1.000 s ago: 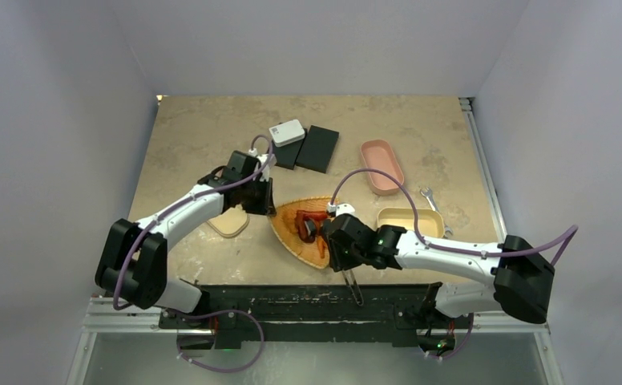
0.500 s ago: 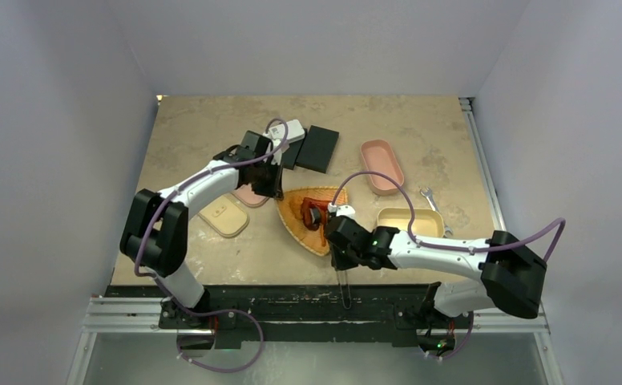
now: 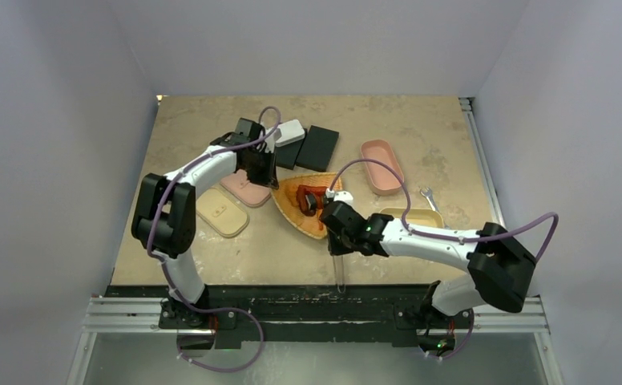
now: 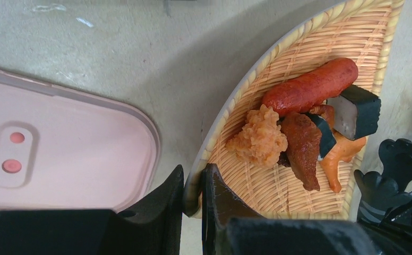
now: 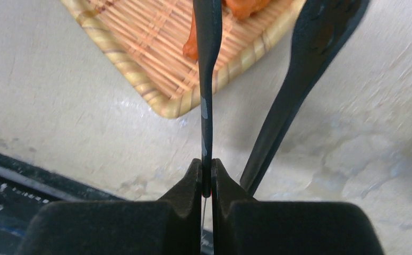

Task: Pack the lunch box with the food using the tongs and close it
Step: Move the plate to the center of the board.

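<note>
The food (image 4: 299, 122), a red sausage, an orange crumbly piece, a brown piece and dark pieces with white, lies piled on an orange wicker tray (image 4: 278, 58). My left gripper (image 4: 193, 191) is shut on that tray's rim; from above it (image 3: 264, 178) is at the tray's (image 3: 296, 216) far left edge. My right gripper (image 5: 206, 175) is shut on one thin arm of the tongs (image 5: 208, 79). Their other arm (image 5: 299, 90) runs free past the right finger. The tongs (image 3: 339, 271) trail toward the table's near edge. A pink lunch box (image 3: 381, 165) and a cream one (image 3: 410, 216) lie open at the right.
A pink lid (image 3: 242, 189) and a cream lid (image 3: 221, 212) lie left of the tray. Two black flat items (image 3: 317, 147) and a white device (image 3: 288, 131) sit at the back. A small silver wrench (image 3: 430, 198) lies by the cream box.
My left gripper has dragged the wicker tray away from the near edge toward the back. My right gripper has followed it and shut on the tongs' arm.
</note>
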{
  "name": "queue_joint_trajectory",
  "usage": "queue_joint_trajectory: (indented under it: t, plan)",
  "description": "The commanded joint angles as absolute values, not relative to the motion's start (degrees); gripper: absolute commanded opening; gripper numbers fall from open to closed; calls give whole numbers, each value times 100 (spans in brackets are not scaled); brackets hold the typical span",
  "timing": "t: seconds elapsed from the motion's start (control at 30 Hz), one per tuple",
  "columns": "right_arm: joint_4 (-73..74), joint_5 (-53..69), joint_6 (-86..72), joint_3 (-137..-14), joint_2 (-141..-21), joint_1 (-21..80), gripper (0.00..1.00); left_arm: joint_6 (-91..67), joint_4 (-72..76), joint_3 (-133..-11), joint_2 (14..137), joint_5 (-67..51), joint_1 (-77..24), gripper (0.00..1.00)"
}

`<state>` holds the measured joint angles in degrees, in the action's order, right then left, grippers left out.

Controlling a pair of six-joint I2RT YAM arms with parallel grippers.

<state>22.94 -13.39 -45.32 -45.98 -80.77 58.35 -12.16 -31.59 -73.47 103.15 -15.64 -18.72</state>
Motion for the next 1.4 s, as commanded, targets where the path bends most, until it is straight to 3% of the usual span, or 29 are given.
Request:
queue_joint_trajectory:
  t: [0.0,0.07,0.13,0.37,0.5,0.8,1.2,1.37]
  plan:
    - [1852,-1196,-3304,-4870,-8149,5499,0,-887,-3416,-7548,10663,-1049,-1740,0]
    - [1650,-1067,-3087,-4888,-8232,5360,0,-913,-3389,-7522,10666,-1003,-1692,0]
    - [1573,-1047,-2934,-4969,-8350,5296,1,-922,-3343,-7502,10605,-921,-1675,10]
    - [1569,-978,-2740,-5163,-8438,5273,33,-1004,-3075,-7284,10226,-838,-1626,58]
    - [1702,-1119,-2869,-5194,-8131,5273,45,-1037,-2911,-7099,9906,-655,-1592,70]
    - [1522,-948,-3777,-4402,-6860,5273,63,-1178,-2397,-6560,8929,-156,-1573,78]
    - [270,-919,-4712,-2927,-6155,5273,67,-1240,-2161,-6270,8356,-18,-1573,80]
    - [-299,-791,-4903,-2460,-6252,5273,62,-1264,-2171,-6267,8362,-86,-1573,80]
